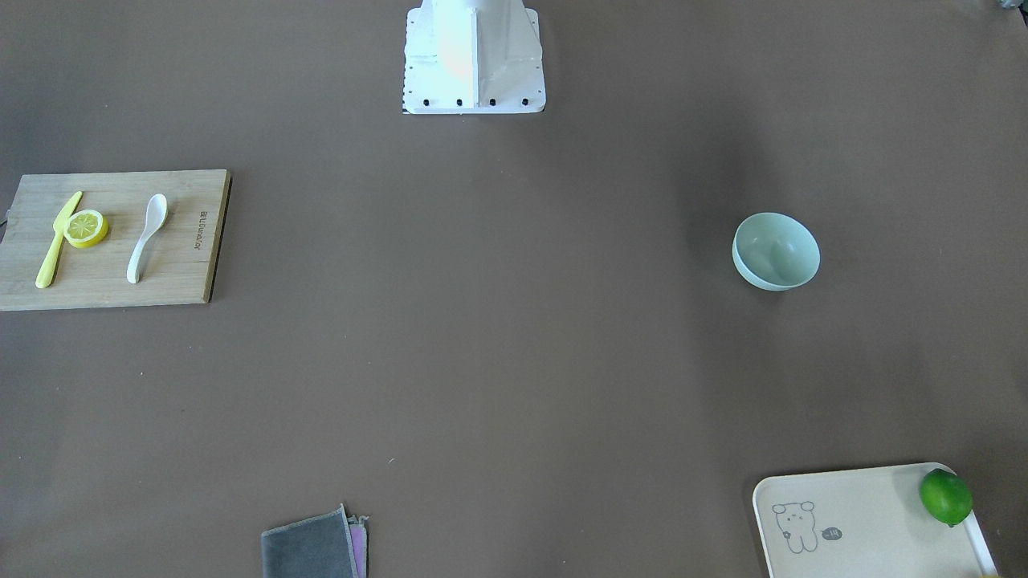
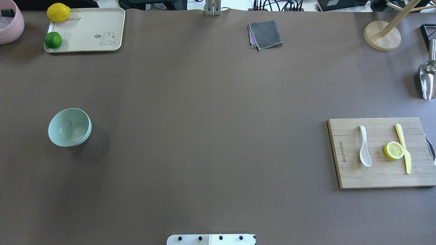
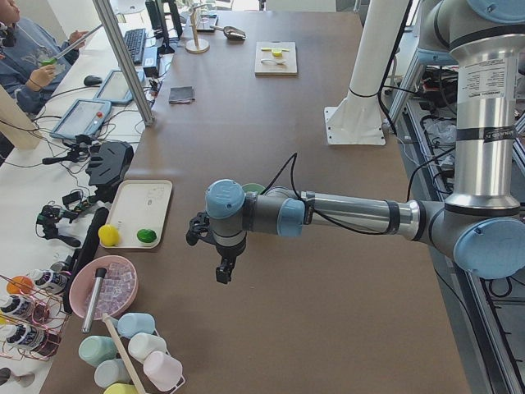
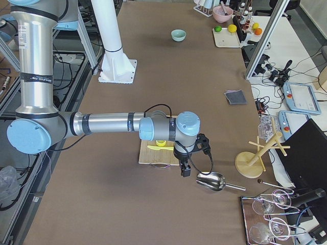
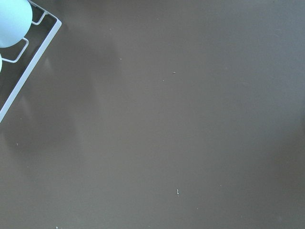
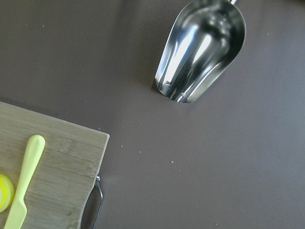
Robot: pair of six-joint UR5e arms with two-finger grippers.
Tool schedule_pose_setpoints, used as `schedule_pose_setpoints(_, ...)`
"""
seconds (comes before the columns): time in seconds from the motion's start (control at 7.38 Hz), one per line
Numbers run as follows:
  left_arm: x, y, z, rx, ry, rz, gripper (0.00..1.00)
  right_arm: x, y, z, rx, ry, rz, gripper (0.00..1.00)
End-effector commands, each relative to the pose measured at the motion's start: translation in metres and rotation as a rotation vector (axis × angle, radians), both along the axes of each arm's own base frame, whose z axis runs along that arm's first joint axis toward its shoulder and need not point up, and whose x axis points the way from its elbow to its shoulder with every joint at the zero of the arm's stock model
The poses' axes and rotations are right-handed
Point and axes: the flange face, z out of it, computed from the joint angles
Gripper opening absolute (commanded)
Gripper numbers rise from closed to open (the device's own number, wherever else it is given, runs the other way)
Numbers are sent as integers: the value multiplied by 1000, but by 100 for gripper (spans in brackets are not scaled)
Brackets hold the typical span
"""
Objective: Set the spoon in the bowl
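Spoon (image 2: 364, 146) flat on the board (image 2: 374, 173), scoop toward the robot, handle pointing away. Just beside it on the board, apart from it: lemon slice (image 2: 394, 150), then knife (image 2: 403, 148) touching the slice's outer side. No contact between spoon and either.

Right gripper (image 4: 185, 170) above bare table just past the board's handle end, pointing down, close to the scoop (image 4: 210, 181). Spread or pressed together: cannot tell, since only the right side view shows it. From its wrist camera: board corner (image 6: 57, 162), knife handle and part of its blade, a sliver of slice, the scoop (image 6: 202, 50); spoon outside that view. So spoon on the far side of knife and slice from this gripper, near but not under it.

Bowl (image 2: 69, 127) upright on the table in the robot's left half, well apart from the spoon, nothing visible inside it.

Left gripper (image 3: 223, 272) above bare table near the bowl, on the side toward the table's left end, pointing down. Finger state likewise impossible to tell; shows only in the left side view. Well apart from the spoon, the whole table between them.

Further off: tray (image 2: 88, 27) with lime (image 2: 53, 40) and lemon (image 2: 58, 12), folded cloth (image 2: 265, 34).
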Motion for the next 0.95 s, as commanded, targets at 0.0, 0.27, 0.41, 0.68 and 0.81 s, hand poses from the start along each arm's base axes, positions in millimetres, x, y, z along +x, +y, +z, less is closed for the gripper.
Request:
schedule_pose_setpoints(0.0, -1, 3, -1, 6, -3, 0, 98, 0, 0, 16, 33, -3, 4, 100)
schedule_pose_setpoints(0.27, -1, 3, 7, -10, -5, 0, 98, 0, -1, 15, 38, -3, 5, 100)
schedule_pose_setpoints(0.41, -3, 5, 7, -8, -13, -2, 98, -1, -2, 14, 40, -7, 5, 100)
schedule_pose_setpoints(0.68, -3, 5, -3, 9, -15, -6, 98, -1, -3, 14, 40, -17, 3, 100)
schedule_pose_setpoints(0.81, -3, 9, -1, 5, -18, -7, 98, -1, -6, 13, 45, -15, 2, 100)
